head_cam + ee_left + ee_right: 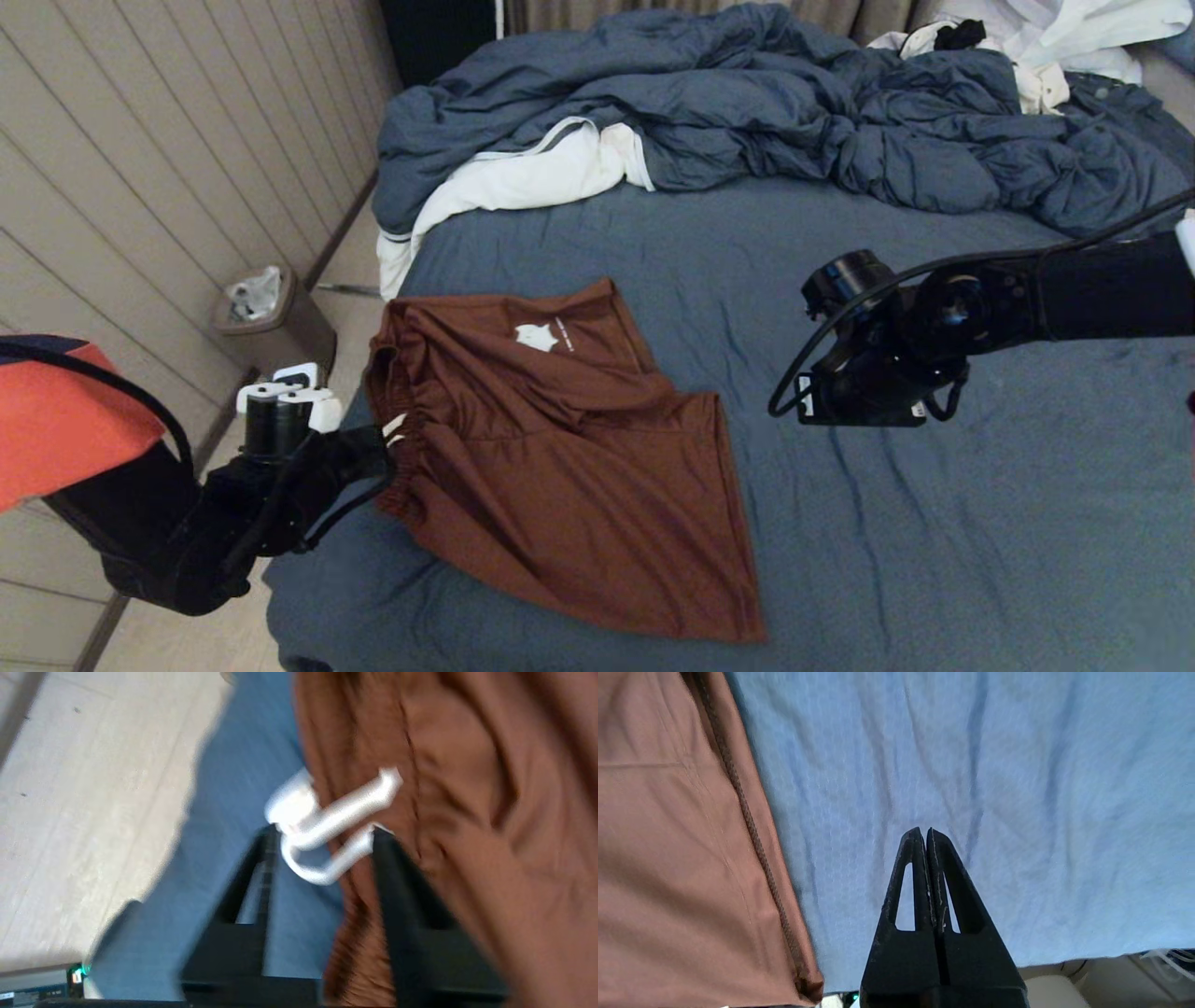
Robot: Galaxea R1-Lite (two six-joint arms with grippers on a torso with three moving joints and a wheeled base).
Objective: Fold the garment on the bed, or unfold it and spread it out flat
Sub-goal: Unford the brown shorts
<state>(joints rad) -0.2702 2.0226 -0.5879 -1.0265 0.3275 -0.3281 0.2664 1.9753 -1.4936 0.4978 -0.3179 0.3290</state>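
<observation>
Rust-brown shorts of thin smooth fabric point(560, 467) lie on the large bed with the wrinkled slate-blue sheet point(934, 523), close to the bed's left edge, gathered waistband toward the left arm and leg hems fanned toward the right; small white logo print point(537, 336) faces up on the far leg. Cloth is mostly open but ridged with creases through the middle, so the step in hand reads as spreading flat, at the waistband end. Left end effector point(322, 835) is at the waistband, fingers spread, one over the sheet and one over the brown fabric, with the looped white drawstring point(327, 821) lying between the tips; nothing is pinched yet. Left arm comes in low from beside the bed, forearm angled up toward the mattress edge. Right end effector point(928, 835) hovers above bare sheet just beside the hem edge of the shorts, fingers pressed together, holding nothing; right arm is stretched across the bed from the right. Next move, by my judgement: close the left fingers on the waistband rather than on the drawstring alone, then pull outward to take out the creases, with the right pinning or drawing the hem
</observation>
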